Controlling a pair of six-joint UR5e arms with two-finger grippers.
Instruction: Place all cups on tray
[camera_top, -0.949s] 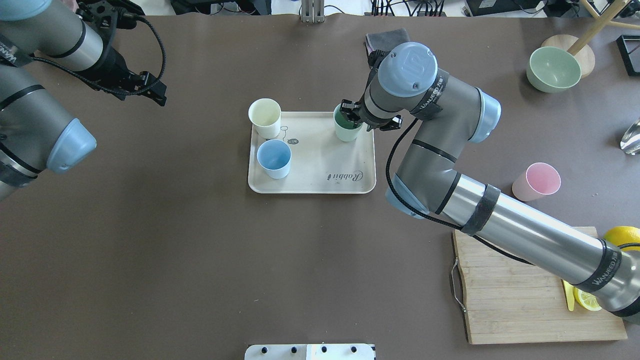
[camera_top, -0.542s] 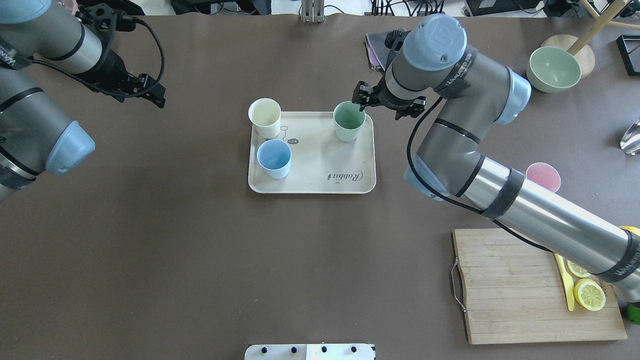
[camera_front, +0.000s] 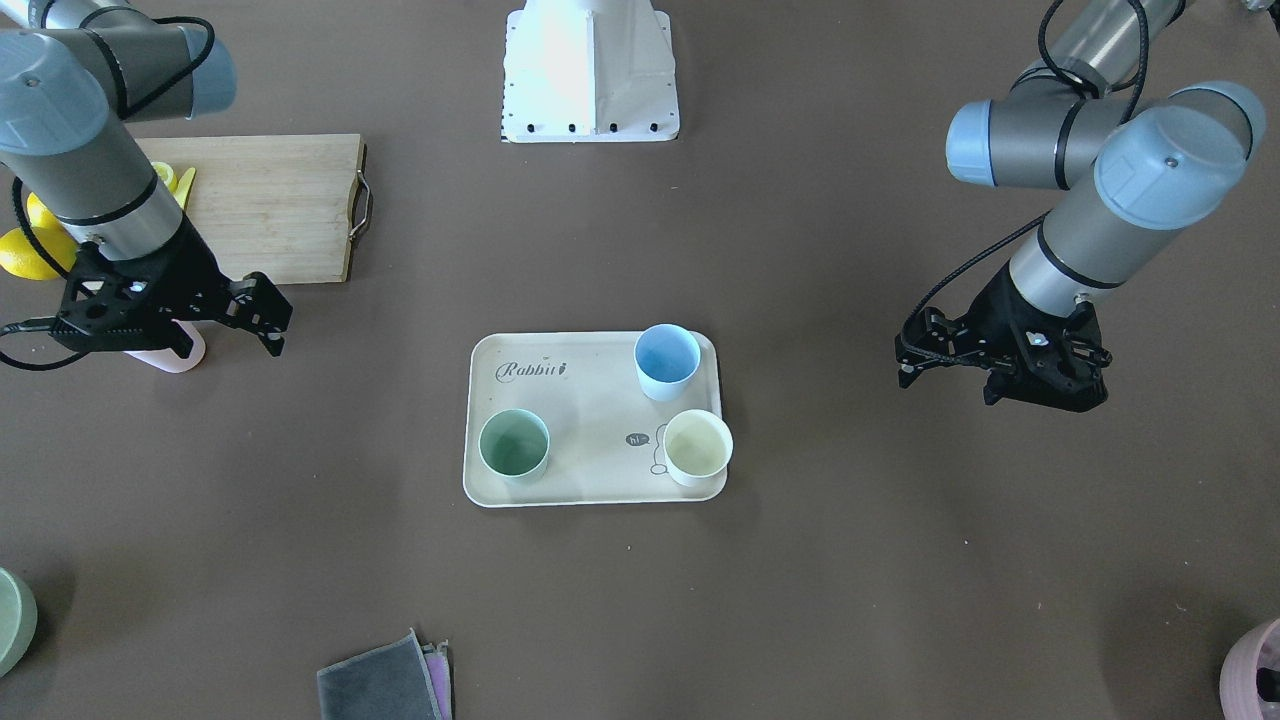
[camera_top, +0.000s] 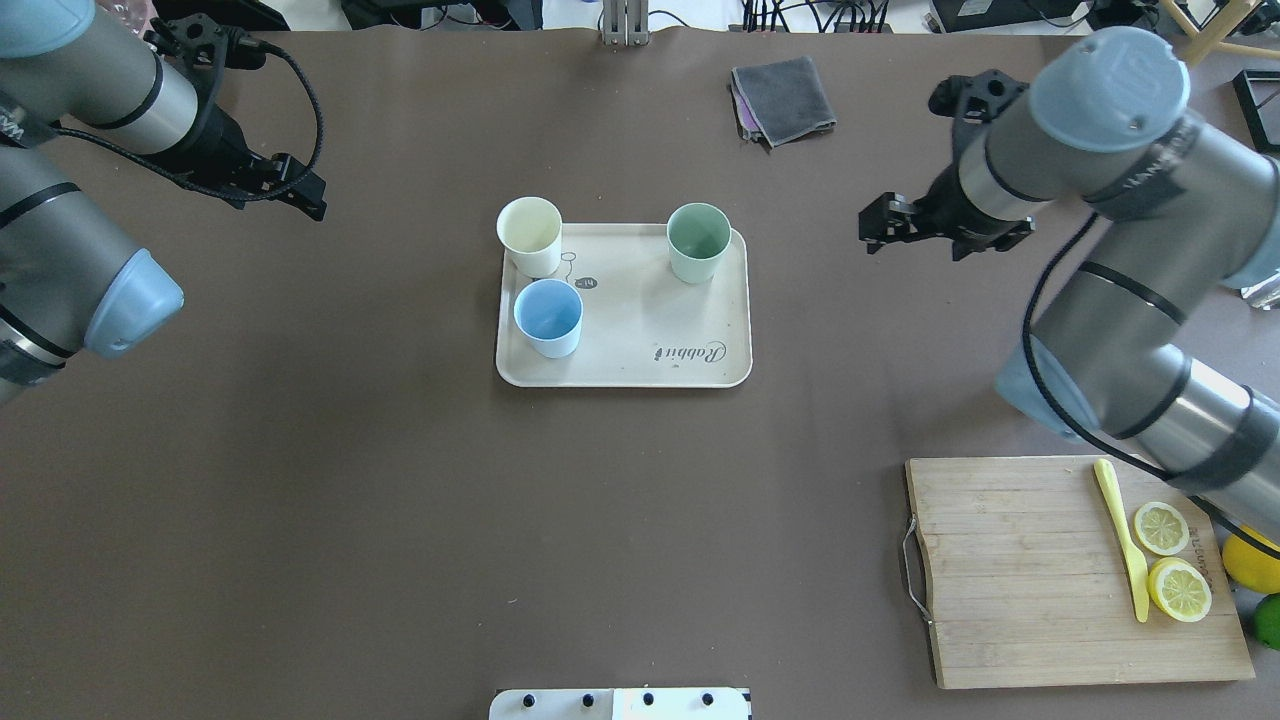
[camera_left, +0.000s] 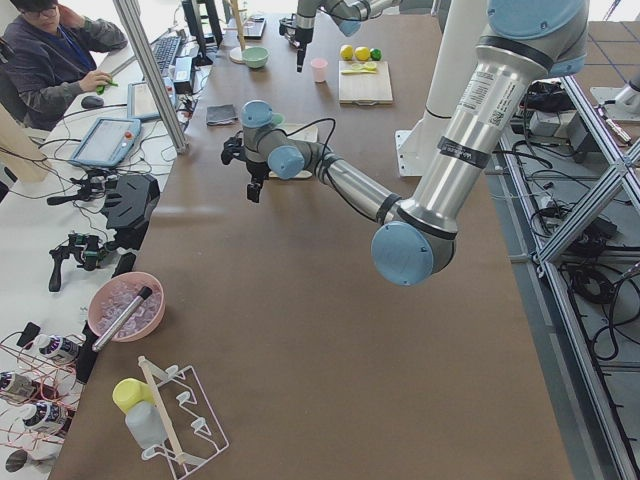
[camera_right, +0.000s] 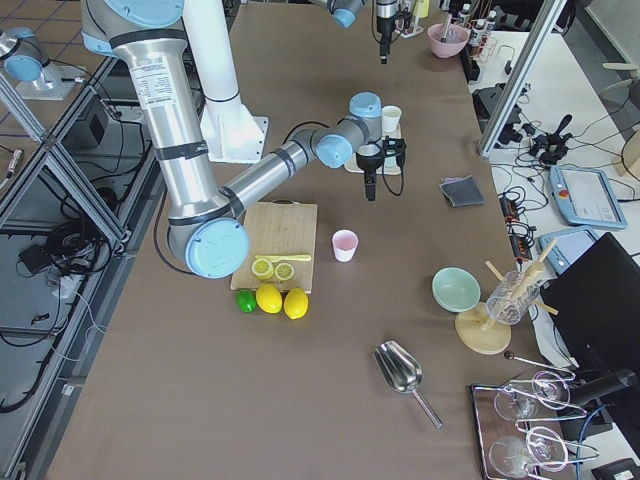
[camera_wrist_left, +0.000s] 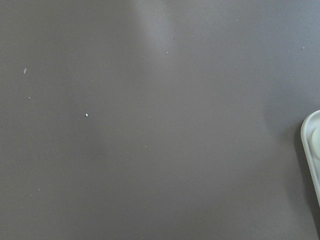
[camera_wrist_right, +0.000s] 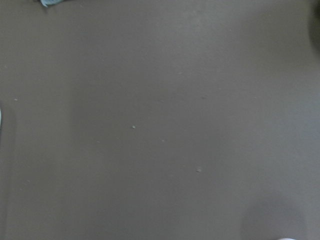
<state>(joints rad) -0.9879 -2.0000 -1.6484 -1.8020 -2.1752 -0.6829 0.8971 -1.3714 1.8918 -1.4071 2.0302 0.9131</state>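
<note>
Though half-hidden by the right hand (camera_front: 268, 322), pink cup (camera_front: 170, 362) off the tray (camera_front: 580, 400); spread of left hand (camera_front: 905, 362) and right wide.

The surface (camera_top: 400, 500) is viewed steeply from above by two opposed fixed cameras; the tray (camera_top: 640, 330) is shared by both, turned end for end. Both ends of the surface are covered obliquely from afar. Bare surface is framed closely by the wrist cameras.

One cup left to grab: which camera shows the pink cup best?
Exterior right: the pink cup stands upright, unobstructed. Exterior left shows it small and far; front-facing, mostly behind the right gripper; overhead, the right arm hides it.
</note>
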